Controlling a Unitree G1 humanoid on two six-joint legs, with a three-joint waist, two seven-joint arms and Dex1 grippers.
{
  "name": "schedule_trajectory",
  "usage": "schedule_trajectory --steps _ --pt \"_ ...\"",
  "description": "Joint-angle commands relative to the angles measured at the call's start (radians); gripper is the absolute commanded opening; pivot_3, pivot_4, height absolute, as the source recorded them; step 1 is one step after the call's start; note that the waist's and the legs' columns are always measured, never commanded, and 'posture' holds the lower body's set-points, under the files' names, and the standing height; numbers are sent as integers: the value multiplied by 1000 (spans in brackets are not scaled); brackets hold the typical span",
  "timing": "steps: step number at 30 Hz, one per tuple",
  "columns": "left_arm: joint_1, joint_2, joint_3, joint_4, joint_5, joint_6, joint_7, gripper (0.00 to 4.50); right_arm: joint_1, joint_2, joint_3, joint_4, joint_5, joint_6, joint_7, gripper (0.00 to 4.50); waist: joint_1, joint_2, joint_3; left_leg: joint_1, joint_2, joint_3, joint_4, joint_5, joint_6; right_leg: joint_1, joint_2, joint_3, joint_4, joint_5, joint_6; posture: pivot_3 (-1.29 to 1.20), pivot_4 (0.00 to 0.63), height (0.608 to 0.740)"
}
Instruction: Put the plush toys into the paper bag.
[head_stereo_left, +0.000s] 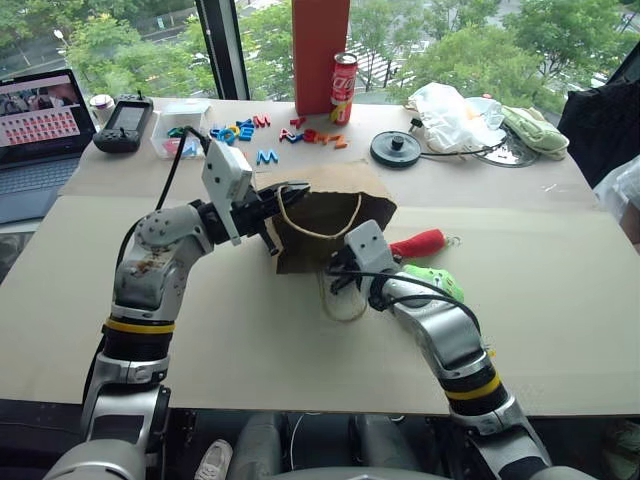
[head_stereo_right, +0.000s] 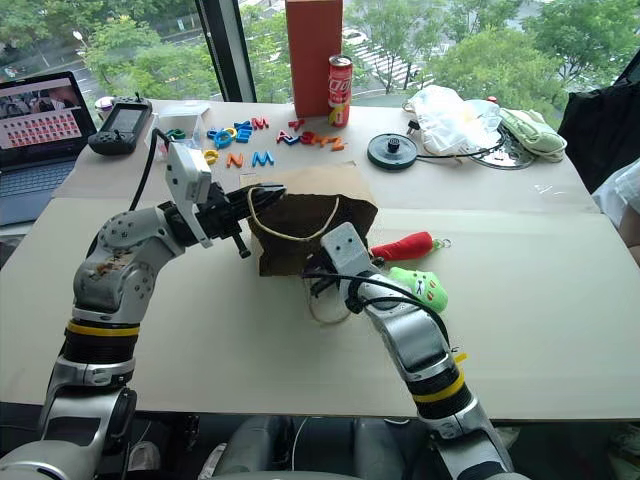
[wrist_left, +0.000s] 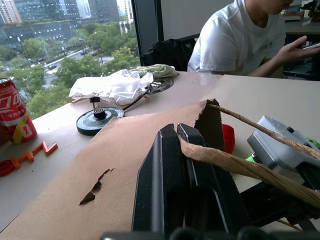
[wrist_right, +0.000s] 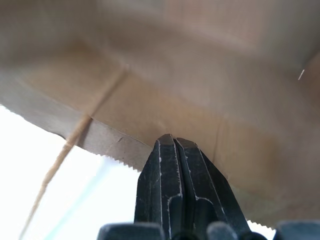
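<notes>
While the right gripper's jaws are shut on nothing and the left gripper's jaws pinch the brown kraft paper bag's (head_stereo_left: 330, 215) handle, the red chili plush (head_stereo_left: 418, 243) and bright green plush blob (head_stereo_left: 440, 280) lie beside it.

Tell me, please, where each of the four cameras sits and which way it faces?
Left eye view: on the head, looking forward and down at the table; both arms show.
Right eye view: beside it, same scene; both show the paper bag, red toy and green toy.
Left wrist view: along the shut left claw pinching the bag's handle, towards a seated person.
Right wrist view: along the shut right claw into the bag's paper.
</notes>
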Motion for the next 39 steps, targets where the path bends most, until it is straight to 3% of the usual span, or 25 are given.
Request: schedule_trajectory --steps 1,3,6,13,17,24,36,39 --pt "-5 11 -1 -5 21 -10 10 0 -22 5 -107 -149 92 115 29 66 0 0 0 0 0 0 0 0 0 0 0 0 0 0 0 0 150 739" --pt "-5 9 -1 -2 25 -13 9 0 -29 -7 -149 -197 123 165 36 66 0 0 0 0 0 0 0 0 0 0 0 0 0 0 0 0 150 739" --pt "-6 5 0 1 31 -15 9 0 -33 -51 -230 -249 163 227 55 789 1 0 0 0 0 0 0 0 0 0 0 0 0 0 0 0 150 739" --pt "-5 5 -2 14 40 -24 4 0 -44 -258 -372 -203 172 260 95 3183 2 0 0 0 -2 1 -1 0 0 0 -1 0 -1 0 0 0 150 739" --pt "-6 3 -3 14 42 -25 2 0 -22 -426 -222 -46 30 131 81 4477 -1 0 0 0 -2 1 -1 0 0 0 -1 0 -1 0 0 0 150 739" --pt "-13 -1 -8 19 47 -29 -2 0 -94 -486 -61 235 -90 -81 137 4477 -3 0 0 0 -2 2 -1 0 0 -1 0 2 -2 0 0 0 150 739" --pt "-8 -1 2 13 57 -28 -1 0 -147 -383 -99 442 -35 -67 222 4477 0 0 0 0 -2 1 -1 0 0 -1 0 1 -2 0 0 0 150 739" --pt "-6 0 3 7 58 -26 2 0 -143 -371 -110 443 -32 -69 231 3814 -2 0 0 0 -2 1 -1 0 0 0 0 1 -2 0 0 0 150 739"
